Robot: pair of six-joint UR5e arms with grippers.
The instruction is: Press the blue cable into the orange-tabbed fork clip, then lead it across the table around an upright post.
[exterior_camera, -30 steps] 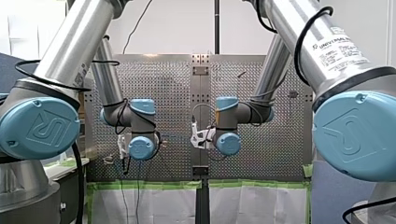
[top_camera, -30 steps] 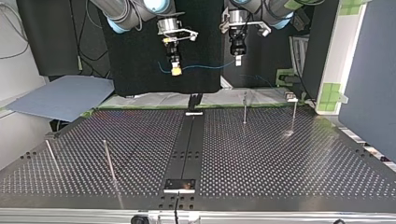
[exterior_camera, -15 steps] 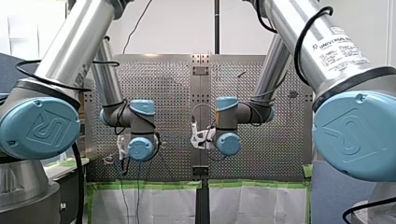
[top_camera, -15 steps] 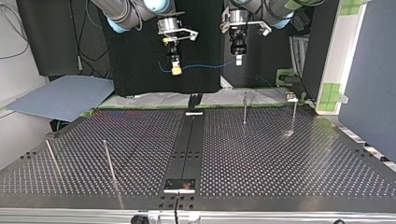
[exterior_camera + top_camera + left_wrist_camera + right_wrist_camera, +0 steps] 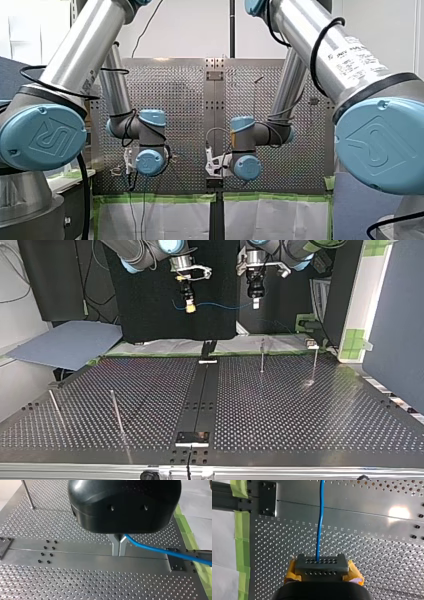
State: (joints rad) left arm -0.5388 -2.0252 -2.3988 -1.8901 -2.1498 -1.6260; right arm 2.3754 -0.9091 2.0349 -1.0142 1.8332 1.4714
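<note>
The thin blue cable hangs in the air between both grippers, beyond the far edge of the perforated table. In the top view my left gripper is at the right and my right gripper, with yellow pads, at the left. In the left wrist view my left gripper is shut on the blue cable, which leads off sideways. In the right wrist view my right gripper is shut on the blue cable, which runs straight ahead. I cannot make out an orange-tabbed clip.
Two upright posts stand near the table's far edge at the top view's right; two more lean at its near left. A dark rail runs down the middle. Green tape lines the table's edge.
My right gripper has risen slightly in the top view and its wrist has sunk in the front view, the cable still taut between the two. My left gripper has barely shifted.
</note>
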